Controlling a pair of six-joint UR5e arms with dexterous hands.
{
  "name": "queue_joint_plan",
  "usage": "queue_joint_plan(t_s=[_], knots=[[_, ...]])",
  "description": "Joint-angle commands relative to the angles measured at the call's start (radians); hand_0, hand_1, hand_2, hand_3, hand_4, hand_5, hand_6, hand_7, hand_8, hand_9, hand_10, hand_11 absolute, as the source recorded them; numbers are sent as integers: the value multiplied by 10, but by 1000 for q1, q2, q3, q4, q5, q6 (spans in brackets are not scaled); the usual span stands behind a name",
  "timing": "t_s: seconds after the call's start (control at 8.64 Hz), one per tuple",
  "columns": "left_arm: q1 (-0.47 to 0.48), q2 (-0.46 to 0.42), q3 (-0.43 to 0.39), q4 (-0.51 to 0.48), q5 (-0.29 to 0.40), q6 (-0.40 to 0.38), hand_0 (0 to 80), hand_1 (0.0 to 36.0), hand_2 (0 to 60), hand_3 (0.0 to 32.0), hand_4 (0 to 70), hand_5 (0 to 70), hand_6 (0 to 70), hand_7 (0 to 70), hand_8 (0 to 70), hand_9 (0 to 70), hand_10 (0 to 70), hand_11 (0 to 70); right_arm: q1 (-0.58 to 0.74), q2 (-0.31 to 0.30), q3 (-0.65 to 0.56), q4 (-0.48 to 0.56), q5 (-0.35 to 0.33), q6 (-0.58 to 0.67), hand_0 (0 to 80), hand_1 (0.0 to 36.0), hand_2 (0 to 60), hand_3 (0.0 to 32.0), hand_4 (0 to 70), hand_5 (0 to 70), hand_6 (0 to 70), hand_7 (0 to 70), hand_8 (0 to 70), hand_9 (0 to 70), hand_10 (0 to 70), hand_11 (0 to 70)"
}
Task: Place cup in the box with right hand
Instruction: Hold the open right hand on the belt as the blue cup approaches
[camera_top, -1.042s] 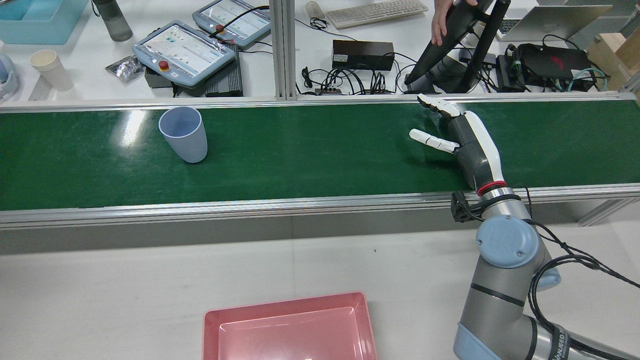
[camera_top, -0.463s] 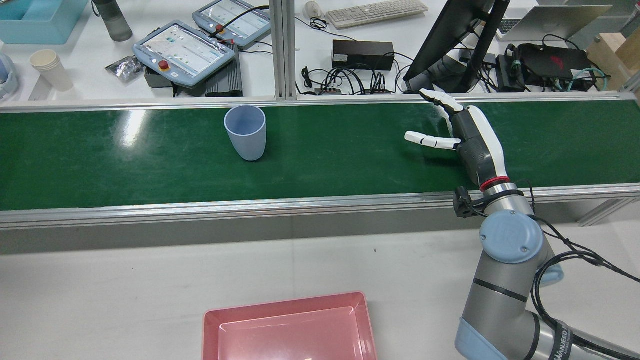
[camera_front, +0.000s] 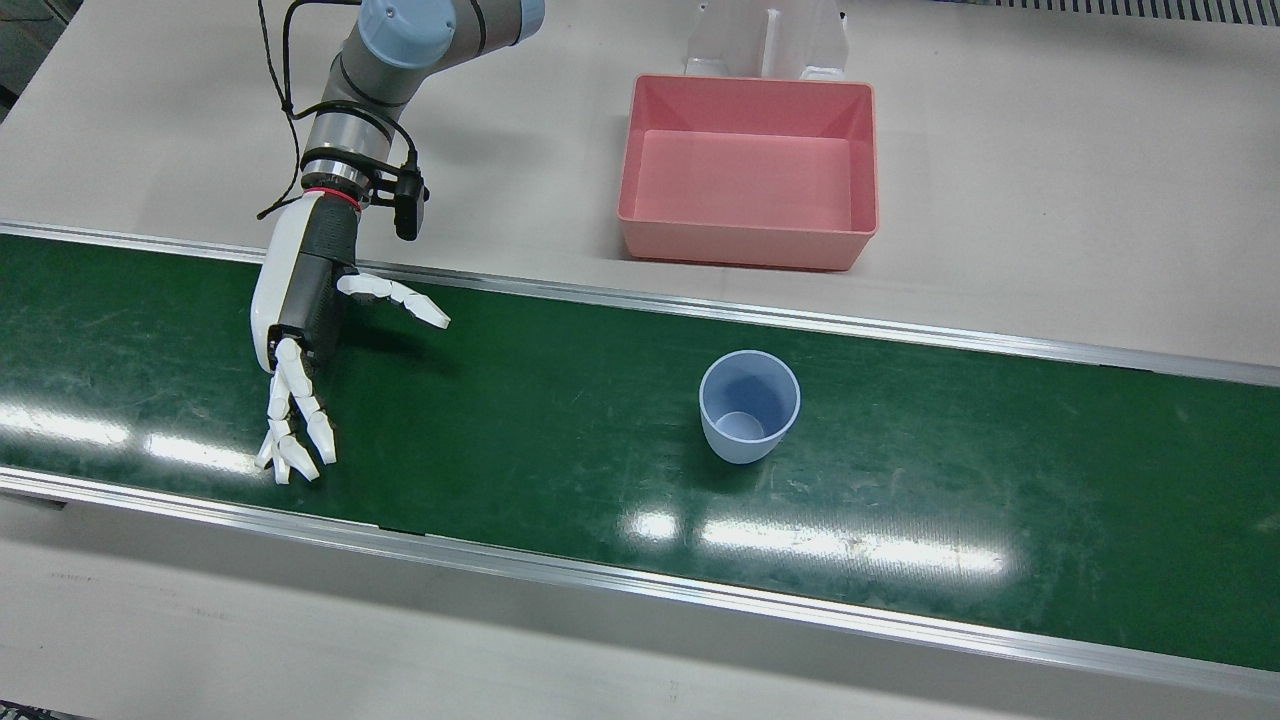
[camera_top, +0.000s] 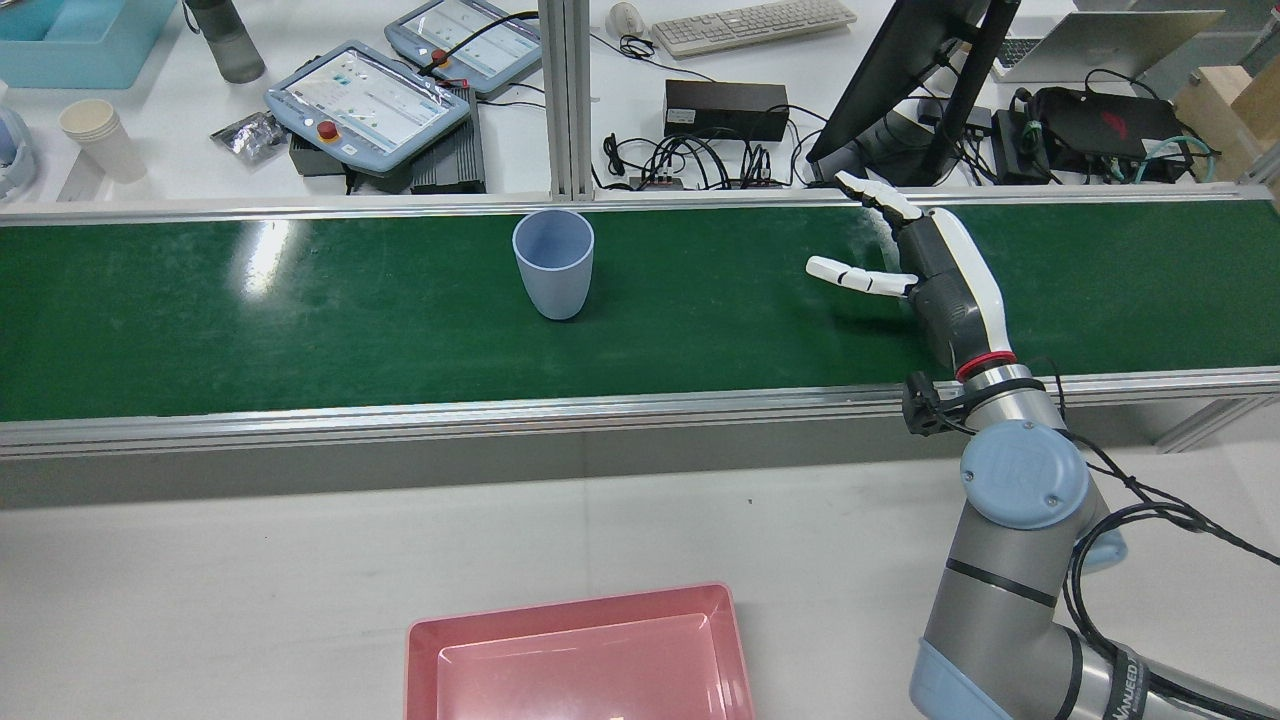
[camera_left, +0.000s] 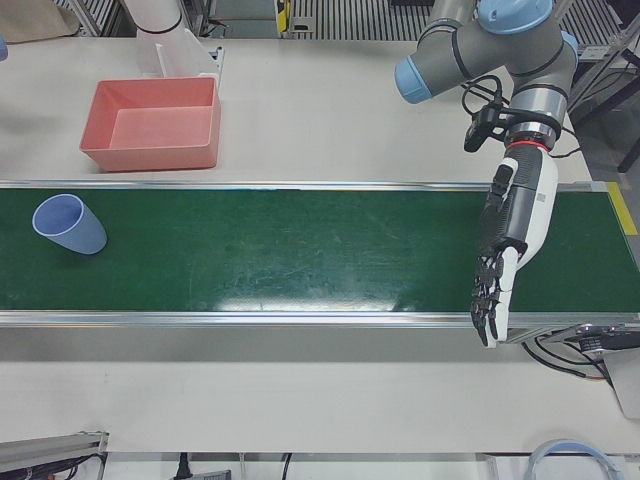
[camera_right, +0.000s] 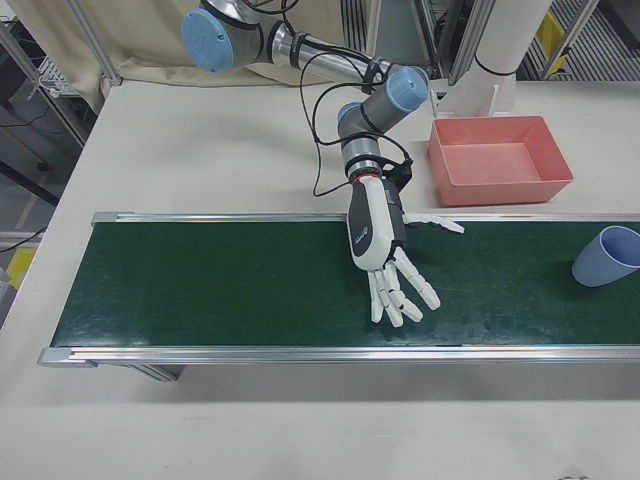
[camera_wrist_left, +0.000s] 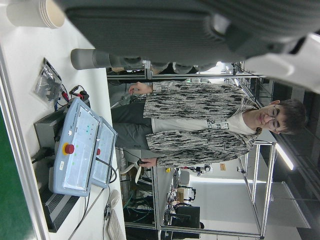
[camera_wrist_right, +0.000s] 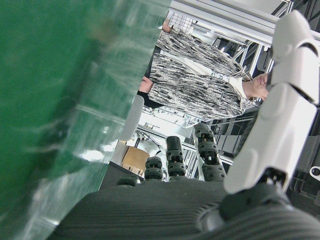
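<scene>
A pale blue cup (camera_top: 553, 262) stands upright on the green conveyor belt (camera_top: 200, 330); it also shows in the front view (camera_front: 748, 405), the left-front view (camera_left: 68, 224) and the right-front view (camera_right: 608, 257). My right hand (camera_top: 935, 275) is open and empty, low over the belt, well to the cup's right in the rear view, with its fingers spread (camera_front: 300, 330) (camera_right: 380, 240). The pink box (camera_top: 575, 650) sits empty on the table beside the belt (camera_front: 748, 245). My left hand (camera_left: 515, 230) is open and empty over the far end of the belt.
Aluminium rails (camera_top: 500, 410) run along both edges of the belt. Behind the belt is a bench with teach pendants (camera_top: 368, 100), cables, a monitor stand (camera_top: 900, 90) and paper cups (camera_top: 100, 135). A person (camera_wrist_left: 200, 120) stands beyond it.
The cup has travelled right along the belt, toward my right hand. My right hand has shifted only slightly. The person's hand on the monitor is gone.
</scene>
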Motion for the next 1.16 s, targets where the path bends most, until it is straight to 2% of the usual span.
queue_joint_plan(t_s=[0.0, 0.46, 1.04], knots=[[0, 1, 0, 0, 2, 0, 0, 0, 0, 0, 0, 0, 0, 0, 0, 0, 0, 0, -4, 3, 0, 0, 0, -2, 446, 138, 169, 0, 43, 32, 63, 264, 41, 103, 0, 0], [0, -1, 0, 0, 0, 1, 0, 0, 0, 0, 0, 0, 0, 0, 0, 0, 0, 0, -56, 17, 2, 0, 1, -31, 444, 138, 164, 0, 15, 33, 63, 259, 42, 103, 0, 0], [0, -1, 0, 0, 0, 0, 0, 0, 0, 0, 0, 0, 0, 0, 0, 0, 0, 0, -56, 14, 13, 0, 0, -29, 446, 137, 170, 0, 54, 31, 66, 277, 43, 109, 0, 0]])
